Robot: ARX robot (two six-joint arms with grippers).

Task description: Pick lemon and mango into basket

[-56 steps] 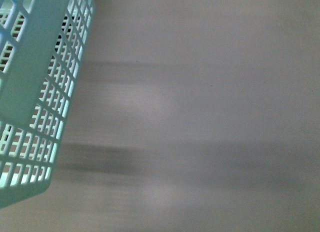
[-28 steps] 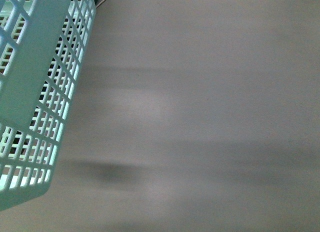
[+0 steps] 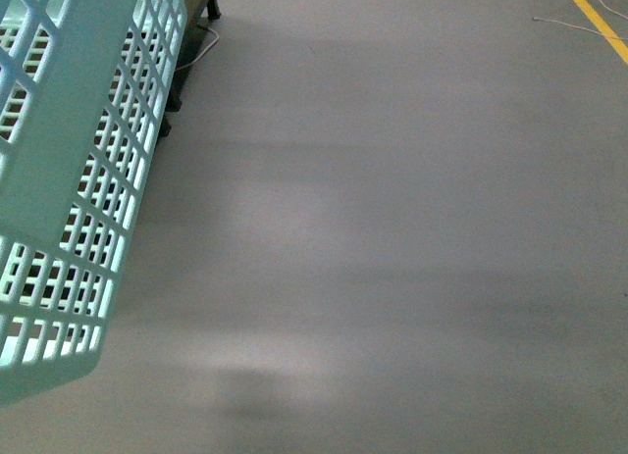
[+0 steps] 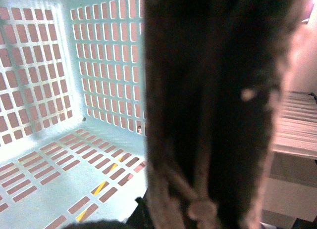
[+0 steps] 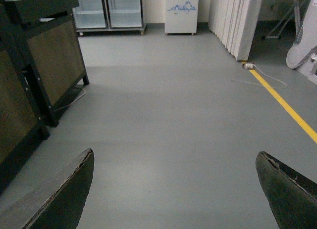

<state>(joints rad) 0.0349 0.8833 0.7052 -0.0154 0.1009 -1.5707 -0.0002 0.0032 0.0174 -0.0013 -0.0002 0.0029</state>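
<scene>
The right gripper (image 5: 176, 187) was wide open: its two dark fingertips (image 5: 69, 194) stood at opposite edges of the right wrist view, with only bare grey floor (image 5: 173, 115) between them and nothing held. Beyond the fingertips, a dark cabinet (image 5: 49, 66) stood on the floor to one side and a yellow line (image 5: 287, 108) ran along the floor on the other, with a thin cable (image 5: 267, 83) lying beside the line. At the far wall stood glass-door fridges (image 5: 109, 11) and a white folding partition (image 5: 237, 21). The left gripper could not be made out. A blurred brown handle (image 4: 213, 90) filled much of the left wrist view directly before the camera, so the gripper's opening and grip could not be determined. Past the handle lay the interior of the teal basket (image 4: 99, 66), its slotted walls meeting its slotted floor, with a strip of yellow visible through the floor slots. In the front view the basket occupied the left edge, tilted, with the floor spreading out to its right. The basket was clear of the floor.
</scene>
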